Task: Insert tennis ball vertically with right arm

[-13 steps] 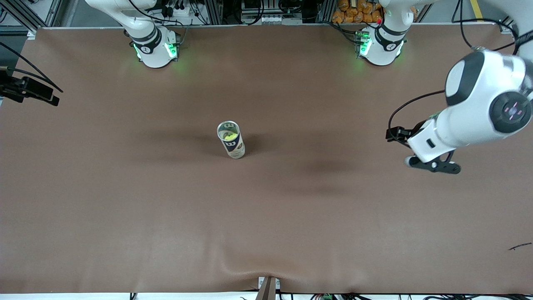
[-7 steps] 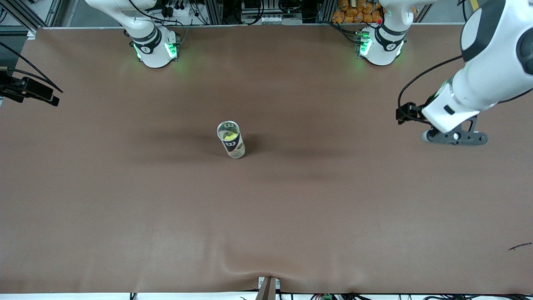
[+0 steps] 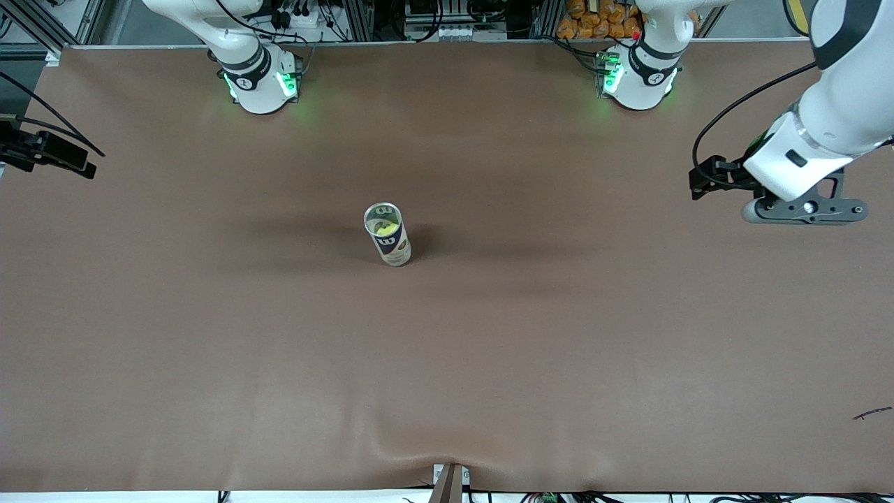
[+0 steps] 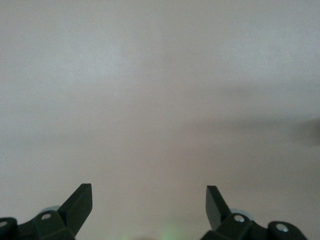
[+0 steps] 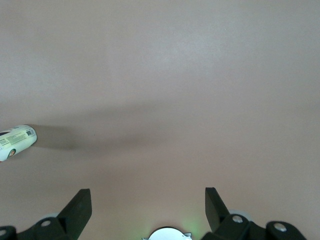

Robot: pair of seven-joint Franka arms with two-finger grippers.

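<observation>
A tennis-ball can (image 3: 390,243) stands upright in the middle of the brown table (image 3: 559,349). A yellow tennis ball (image 3: 383,227) shows inside its open mouth. The right wrist view catches the can (image 5: 17,140) far off at its edge. My right gripper (image 5: 148,192) hangs high over the table near its own base, open and empty. The front view shows only the right arm's base (image 3: 260,82), lowest links and gripper. My left gripper (image 3: 803,209) is open and empty, up over the left arm's end of the table; in the left wrist view this gripper (image 4: 149,189) has only bare table under it.
The left arm's base (image 3: 639,77) stands at the table's back edge. My right gripper with cables (image 3: 45,150) juts in at the right arm's end. A small dark scrap (image 3: 873,413) lies near the front corner at the left arm's end.
The left arm has swung away from the middle toward its own end of the table and toward the bases. The can and ball have not moved.
</observation>
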